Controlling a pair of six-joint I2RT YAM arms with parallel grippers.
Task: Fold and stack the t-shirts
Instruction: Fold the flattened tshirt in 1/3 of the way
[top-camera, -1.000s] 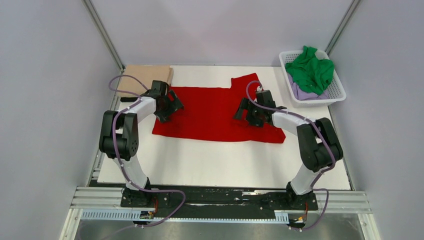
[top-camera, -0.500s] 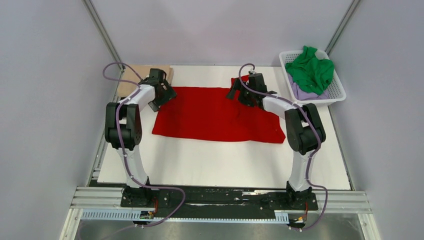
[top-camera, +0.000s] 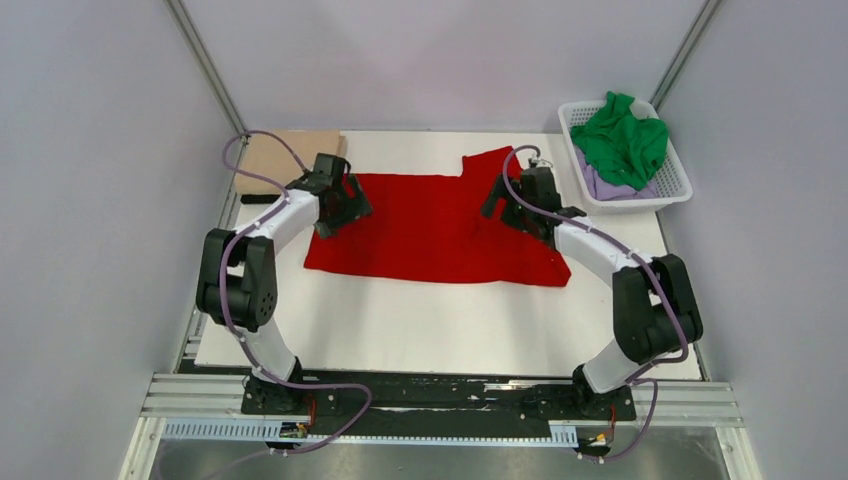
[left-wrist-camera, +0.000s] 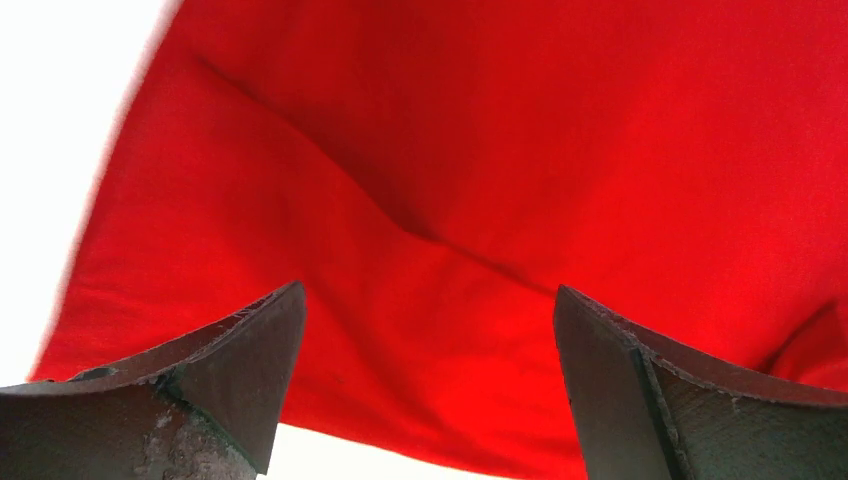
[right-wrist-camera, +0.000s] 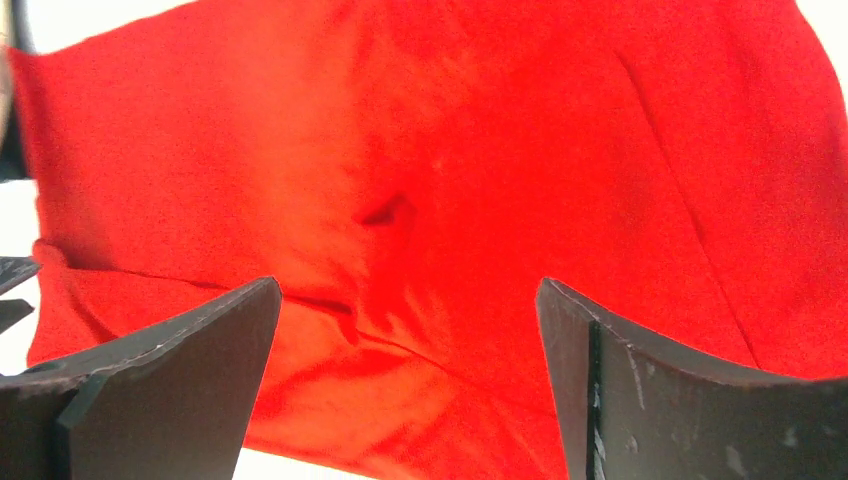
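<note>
The red t-shirt lies spread flat in the middle of the table, one sleeve sticking out at the far side. My left gripper is open and empty over its far left edge; red cloth fills the left wrist view. My right gripper is open and empty over the shirt's far right part, near the sleeve; the cloth shows a small wrinkle between the fingers. A folded tan-beige t-shirt lies at the far left corner. The green t-shirt lies on the lilac one in the basket.
A white lattice basket stands at the far right corner of the table. The white table top stretches between the red shirt and the arm bases. Grey walls enclose the table on three sides.
Both grippers swung out to the shirt's far corners half a second ago and have come back a little toward the near side. The red shirt lies the same.
</note>
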